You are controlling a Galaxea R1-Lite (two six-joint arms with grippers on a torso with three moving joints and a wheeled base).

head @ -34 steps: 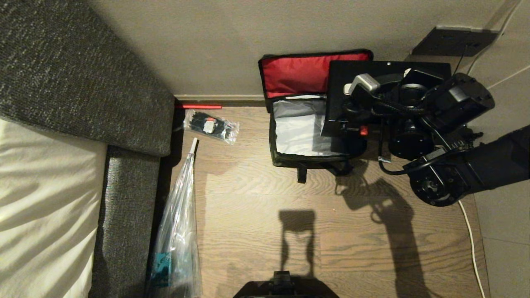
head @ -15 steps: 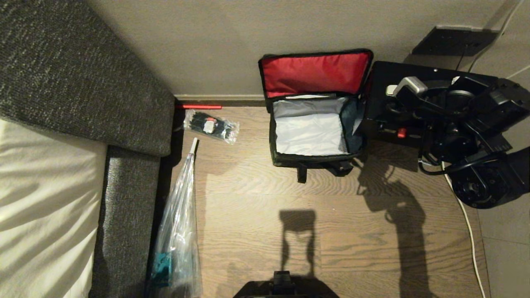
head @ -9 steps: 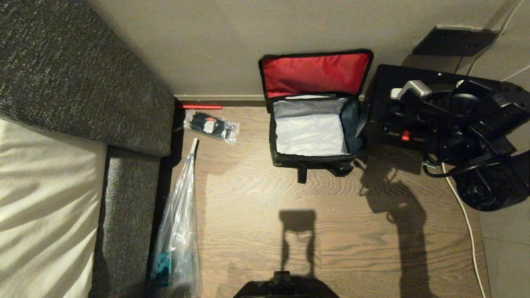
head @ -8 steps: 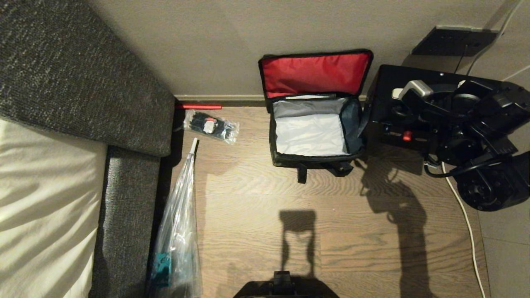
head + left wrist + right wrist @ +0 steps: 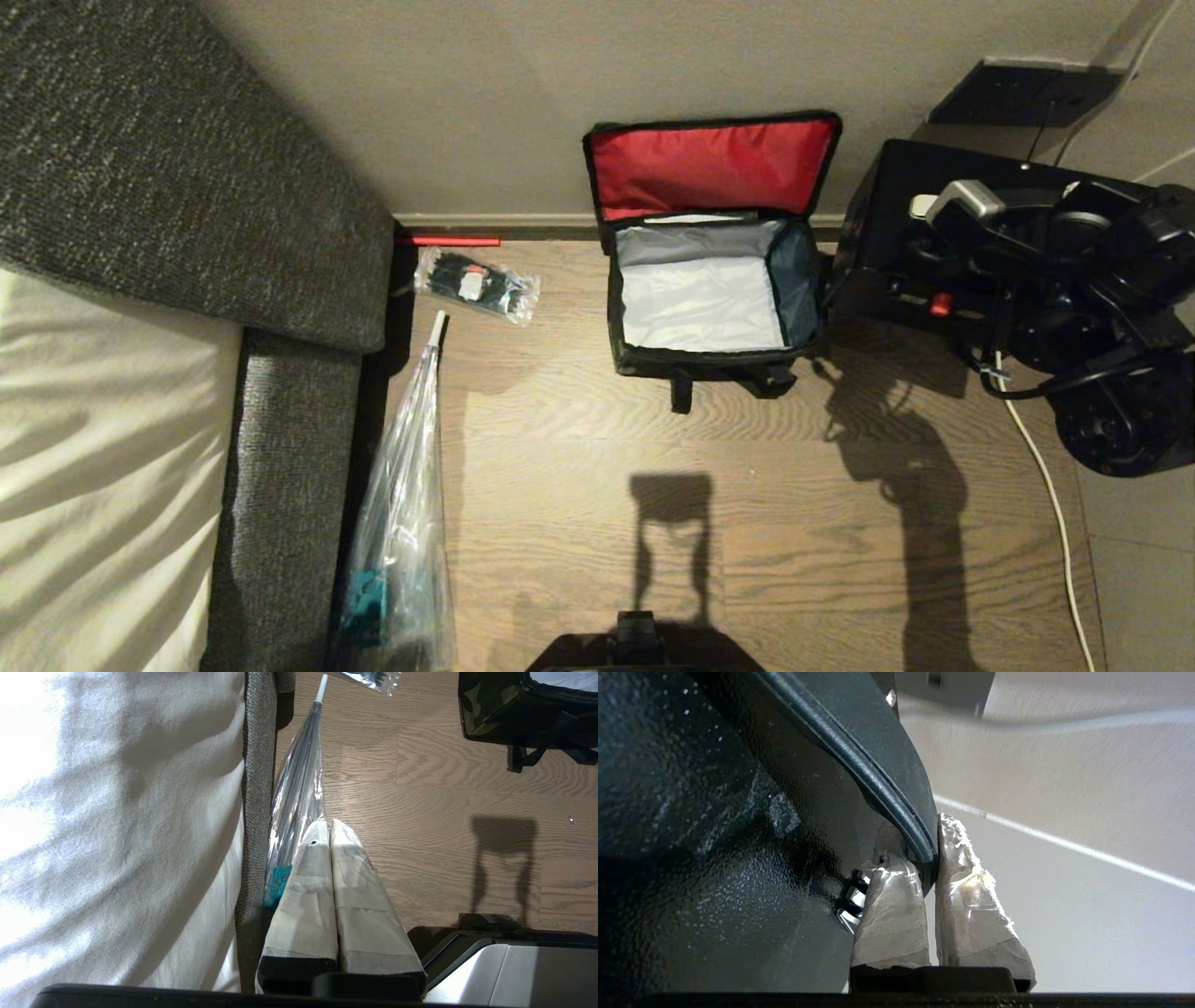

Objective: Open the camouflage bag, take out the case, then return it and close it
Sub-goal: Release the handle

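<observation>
Now the right claw (image 5: 927, 858) is clamped on the handle of the case (image 5: 896, 233), holding it out beside the open camouflage bag (image 5: 709, 359) on the floor (image 5: 597, 448). Next, I think, it must set the case down softly, flat.

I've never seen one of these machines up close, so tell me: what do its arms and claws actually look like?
The right arm is chunky and black, built of round drum-like joints with a black cable looping alongside. Both claws, the right claw and the left claw, have two long tapering fingers wrapped in pale, wrinkled tape, set on a black base. The left arm itself is out of view.
</observation>
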